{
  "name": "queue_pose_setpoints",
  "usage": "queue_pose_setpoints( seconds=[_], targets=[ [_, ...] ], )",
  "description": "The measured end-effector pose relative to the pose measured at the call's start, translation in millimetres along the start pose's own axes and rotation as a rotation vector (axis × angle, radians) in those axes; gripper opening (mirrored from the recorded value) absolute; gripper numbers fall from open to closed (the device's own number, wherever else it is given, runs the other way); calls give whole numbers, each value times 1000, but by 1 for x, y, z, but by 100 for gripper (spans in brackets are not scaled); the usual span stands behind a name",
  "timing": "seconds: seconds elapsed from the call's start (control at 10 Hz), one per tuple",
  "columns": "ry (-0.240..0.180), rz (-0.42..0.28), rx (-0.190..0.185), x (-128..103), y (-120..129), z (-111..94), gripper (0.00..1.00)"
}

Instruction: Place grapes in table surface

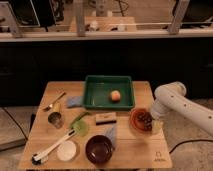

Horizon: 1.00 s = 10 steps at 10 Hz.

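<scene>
The grapes [144, 119], a small dark bunch, lie in an orange-red bowl [134, 123] on the right side of the light wooden table surface [135, 150]. My gripper [152, 123] hangs at the end of the white arm [172, 100], which reaches in from the right. It is low over the right side of the bowl, right by the grapes. I cannot tell whether it touches them. A dark logo mark [158, 155] shows near the table's front right corner.
A green tray [95, 95] at the back holds one orange fruit [115, 96]. A brown block [105, 118], dark maroon bowl [98, 148], white disc [66, 150], white-handled brush [52, 147], metal cup [55, 119], gold spoon [54, 102] and cloths lie on the left and middle.
</scene>
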Motion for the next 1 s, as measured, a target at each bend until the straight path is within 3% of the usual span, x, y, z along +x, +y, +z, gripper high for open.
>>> queue_pose_setpoints(
  seconds=[0.2, 0.5, 1.0],
  targets=[
    [-9, -4, 1, -2, -2, -2, 78],
    [-22, -29, -7, -11, -7, 0, 55],
    [-32, -63, -46, -21, -14, 12, 62]
  ],
)
